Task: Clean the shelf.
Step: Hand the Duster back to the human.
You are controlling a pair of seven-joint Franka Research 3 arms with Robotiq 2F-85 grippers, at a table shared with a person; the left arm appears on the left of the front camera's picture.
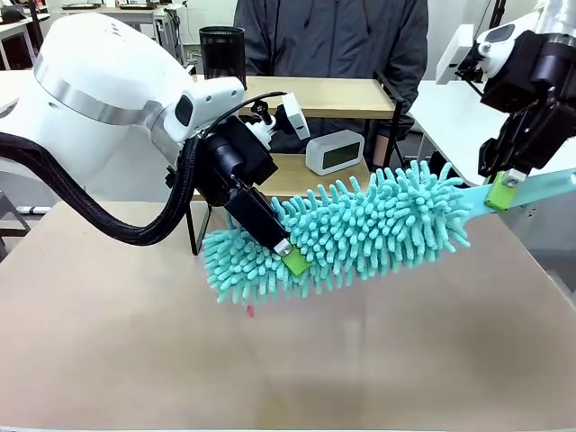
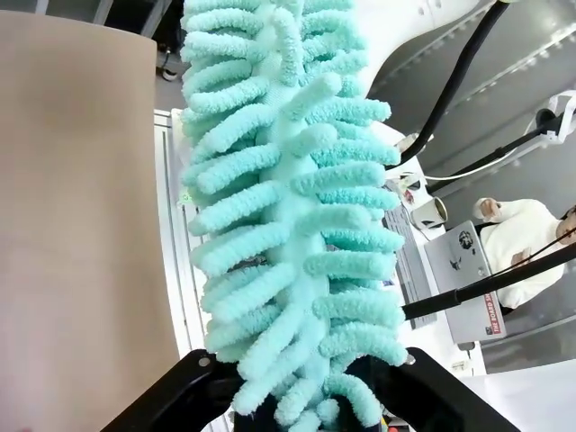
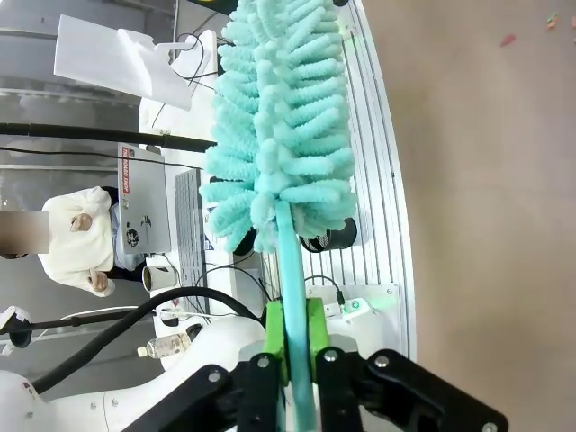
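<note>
Spanning the far half of the brown table [image 1: 135, 360], whose near half lies bare, the fluffy teal duster [image 1: 360, 225] hangs between both arms — its noodle-like fronds hide only a low part of the shelf [image 1: 310, 175] at the table's far edge, with both light wooden boards and parts of the black frame visible. The left gripper [image 1: 290, 256] is clamped into the fronds near the duster's tip, one green pad visible. The right gripper [image 1: 504, 191] pinches the flat teal handle [image 3: 290, 270] between its green pads — toward the table's right edge.

The small two-tier shelf [image 1: 333, 97], light wooden boards in a thin black metal frame, stands upright at the table's far side, just before the person. A black mesh cup rests on its top board and a white clock on its lower board.
</note>
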